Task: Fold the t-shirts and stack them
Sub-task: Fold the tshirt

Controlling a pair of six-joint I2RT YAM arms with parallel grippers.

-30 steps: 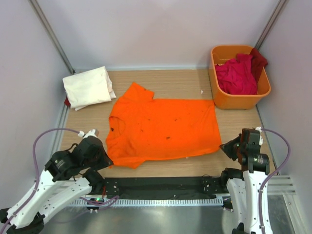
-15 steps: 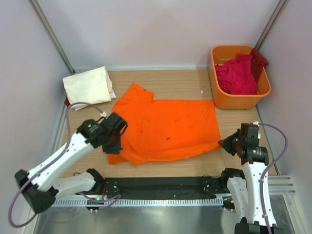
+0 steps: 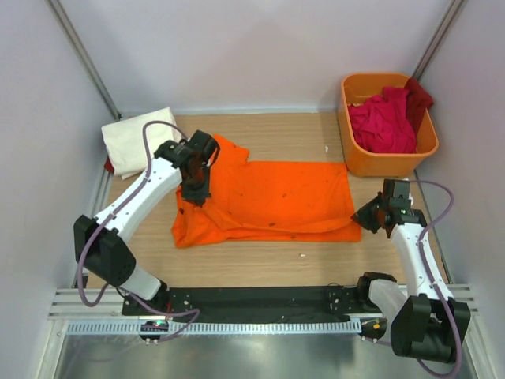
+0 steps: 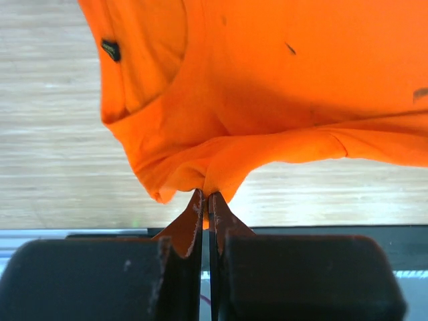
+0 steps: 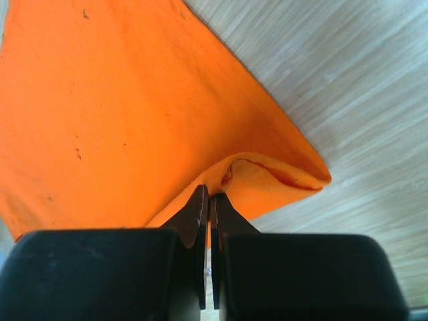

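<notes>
The bright orange t-shirt point(image 3: 276, 197) lies across the middle of the table, its near edge lifted and carried over towards the back. My left gripper point(image 3: 197, 192) is shut on the shirt's sleeve end near the collar; the pinched cloth shows in the left wrist view point(image 4: 207, 190). My right gripper point(image 3: 364, 218) is shut on the shirt's right hem corner point(image 5: 267, 177). A folded cream-white t-shirt point(image 3: 140, 140) lies at the back left. Crimson and dark red t-shirts point(image 3: 384, 120) are heaped in the orange tub point(image 3: 371, 163).
The orange plastic tub stands at the back right against the wall. A dark red scrap point(image 3: 109, 164) peeks from under the cream-white shirt. The black rail point(image 3: 260, 300) runs along the table's near edge.
Both arms reached in from the near edge and took hold of the orange shirt. They have carried its near edge up and back, so the shirt now shows narrower, half folded over itself.
</notes>
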